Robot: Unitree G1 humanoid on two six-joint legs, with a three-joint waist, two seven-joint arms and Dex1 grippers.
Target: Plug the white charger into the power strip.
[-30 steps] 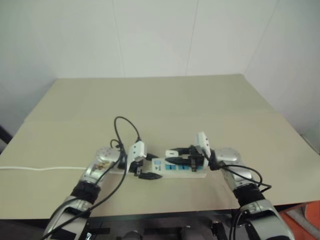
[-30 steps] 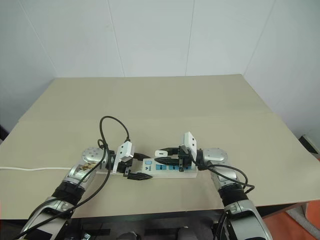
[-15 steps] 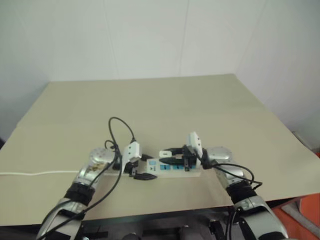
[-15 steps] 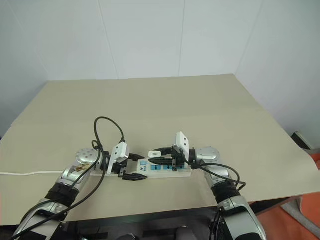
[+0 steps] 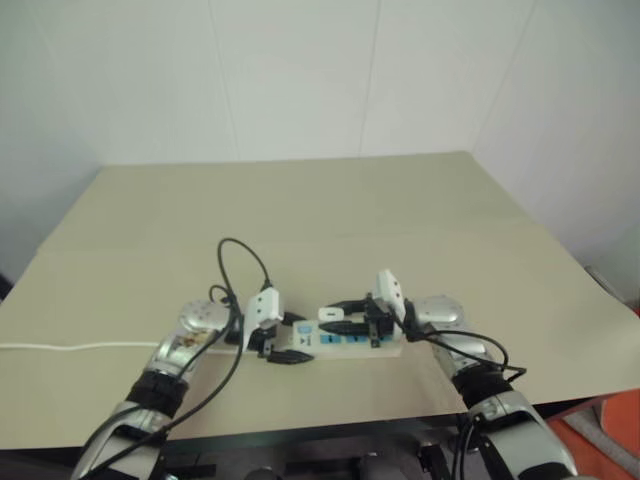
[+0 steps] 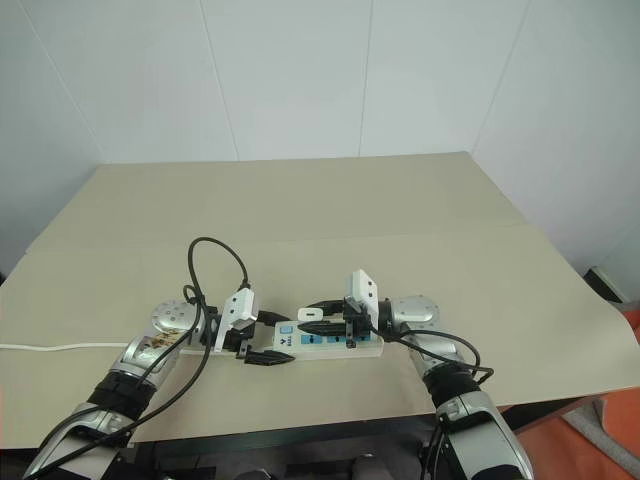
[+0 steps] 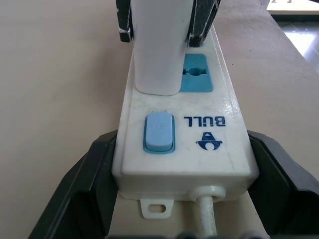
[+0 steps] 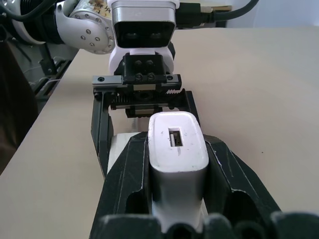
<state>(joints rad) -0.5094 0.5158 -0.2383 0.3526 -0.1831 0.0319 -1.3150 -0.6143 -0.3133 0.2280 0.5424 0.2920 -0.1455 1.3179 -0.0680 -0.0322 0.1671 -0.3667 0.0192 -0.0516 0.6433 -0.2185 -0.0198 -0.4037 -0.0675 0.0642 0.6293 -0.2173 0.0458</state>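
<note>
Beige table point(image 6: 300, 200) against white walls point(image 6: 290, 80); left end effector point(image 6: 262, 345) clamps power strip point(image 7: 209, 149); right end effector point(image 6: 325, 318) clamps white charger point(image 8: 177, 149).

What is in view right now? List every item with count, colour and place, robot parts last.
table: one, beige, spans the scene below the white walls.
power strip: one, white with blue sockets and a blue switch, on the table near its front edge, clamped at its switch end by the left tool.
thin cord: one, white, runs over the table toward its left edge.
white charger: one, white, upright on the power strip's first socket beside the switch, gripped by the right tool.
left tool: one, black fingers, shut on the power strip.
right tool: one, black fingers, shut on the white charger.
</note>
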